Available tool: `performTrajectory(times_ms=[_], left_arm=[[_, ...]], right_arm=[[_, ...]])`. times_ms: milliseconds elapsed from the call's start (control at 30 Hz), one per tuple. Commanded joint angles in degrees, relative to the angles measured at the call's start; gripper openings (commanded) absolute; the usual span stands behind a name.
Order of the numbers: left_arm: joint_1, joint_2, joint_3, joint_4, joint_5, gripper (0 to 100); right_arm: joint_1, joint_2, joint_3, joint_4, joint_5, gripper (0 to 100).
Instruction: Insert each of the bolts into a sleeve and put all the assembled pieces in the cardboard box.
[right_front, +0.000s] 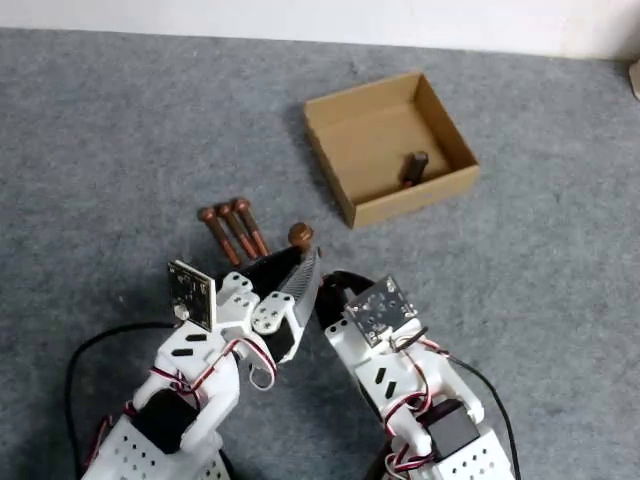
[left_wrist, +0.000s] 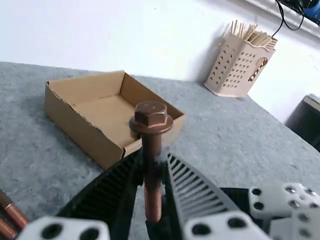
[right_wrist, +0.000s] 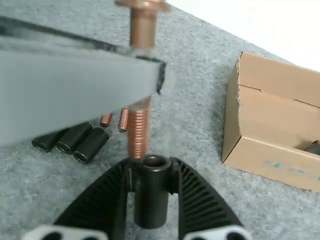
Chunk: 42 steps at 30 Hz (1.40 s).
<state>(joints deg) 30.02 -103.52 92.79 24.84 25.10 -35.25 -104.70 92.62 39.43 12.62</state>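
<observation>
Centrally, a bolt (left_wrist: 151, 117) is clamped upright in the left gripper (left_wrist: 154, 159), its tip just beside the mouth of a sleeve (right_wrist: 150, 200) clasped by the right gripper (right_wrist: 150, 166), near the cardboard box (right_front: 410, 205).

A copper bolt (right_wrist: 138, 130) stands upright, tip at the rim of a black sleeve (right_wrist: 151, 192). Three bolts (right_front: 235, 228) lie left; the far-right cardboard box (right_front: 372, 140) holds one piece (right_front: 413, 167).

Four bolts (right_front: 237, 232), four sleeves (right_wrist: 70, 139), one assembled piece (right_front: 413, 168), one cardboard box (right_front: 410, 205).
Three bolts and three sleeves lie loose; the left tool (left_wrist: 152, 165) grips the fourth bolt (left_wrist: 151, 125), the right tool (right_wrist: 150, 167) the fourth sleeve (right_wrist: 151, 200); one stick holder (left_wrist: 240, 65).
</observation>
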Motion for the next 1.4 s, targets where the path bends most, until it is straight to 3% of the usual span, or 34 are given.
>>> performTrajectory(times_ms=[0, 367, 567, 833, 1233, 1367], left_arm=[[-0.84, -0.48, -1.10, -5.71, -0.53, 1], [-0.31, -0.22, 1.71, -5.80, -0.26, 1], [5.32, -0.57, 2.68, -0.70, -0.26, 1], [6.20, -0.57, 3.21, -0.09, -0.09, 1], [6.20, -0.48, 4.44, 4.75, 13.45, 1], [6.29, -0.48, 4.44, 4.75, 14.33, 1]], right_arm=[[-2.24, -0.66, -1.19, -1.63, 0.70, 0.4], [-2.07, -0.66, -1.36, -1.63, 0.70, 0.4], [-1.98, -0.66, -1.45, -1.63, 0.70, 0.4], [-1.98, -0.66, -1.54, -1.63, 0.70, 0.4], [2.33, -0.66, -4.00, -2.07, -2.90, 0.4], [1.80, -0.66, -6.20, -4.79, -3.96, 0.4]])
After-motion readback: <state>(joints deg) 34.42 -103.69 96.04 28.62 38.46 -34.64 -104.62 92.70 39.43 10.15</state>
